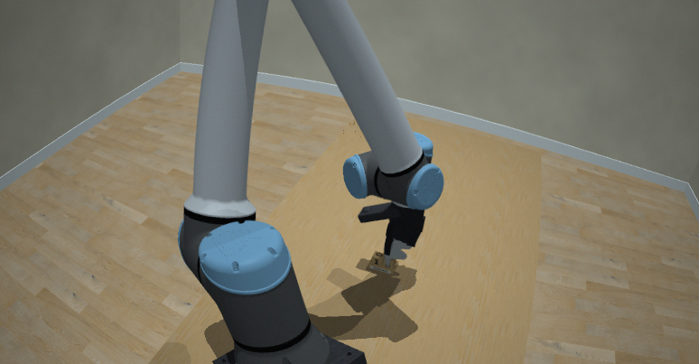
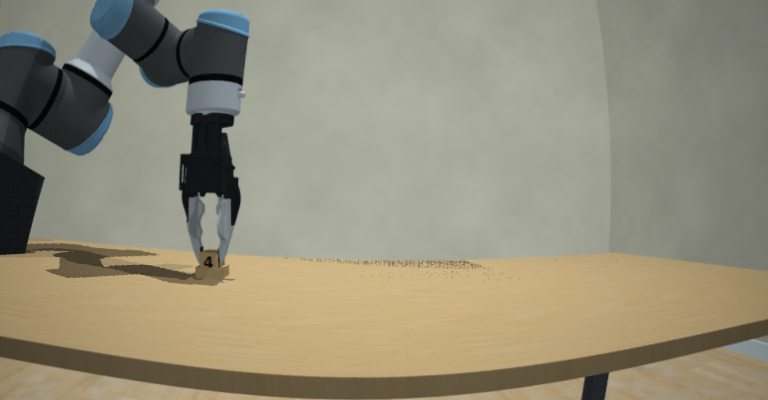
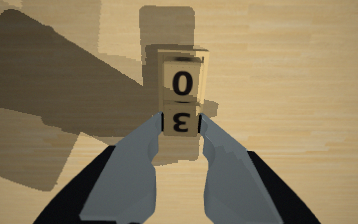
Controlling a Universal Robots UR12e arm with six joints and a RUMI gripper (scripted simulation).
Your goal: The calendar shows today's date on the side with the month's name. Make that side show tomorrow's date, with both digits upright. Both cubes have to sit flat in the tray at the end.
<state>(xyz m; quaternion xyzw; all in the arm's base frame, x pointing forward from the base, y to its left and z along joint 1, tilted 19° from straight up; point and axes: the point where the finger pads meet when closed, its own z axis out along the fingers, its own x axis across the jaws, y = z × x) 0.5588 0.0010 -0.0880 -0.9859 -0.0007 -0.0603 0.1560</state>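
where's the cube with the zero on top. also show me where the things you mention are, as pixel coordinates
In the wrist view, the cube with the zero (image 3: 181, 92) sits just above the gripped cube (image 3: 172, 131), inside the tray (image 3: 205, 75).

The tray (image 1: 378, 269) (image 2: 211, 275) (image 3: 206, 75) lay on the table (image 1: 479, 238) (image 2: 403, 317) (image 3: 305, 125). The cube with 0 on top (image 1: 378, 255) (image 3: 182, 82) was inside it, toward its left end in the top view. The cube with 3 on top (image 2: 208, 260) (image 3: 181, 120) stood at its other end, between the gripper's (image 1: 388, 262) (image 2: 210, 260) (image 3: 181, 122) fingers; whether it touched the tray's floor was hidden. The arm's base (image 1: 351, 354) (image 2: 16, 203) stood left of the tray in the exterior view.
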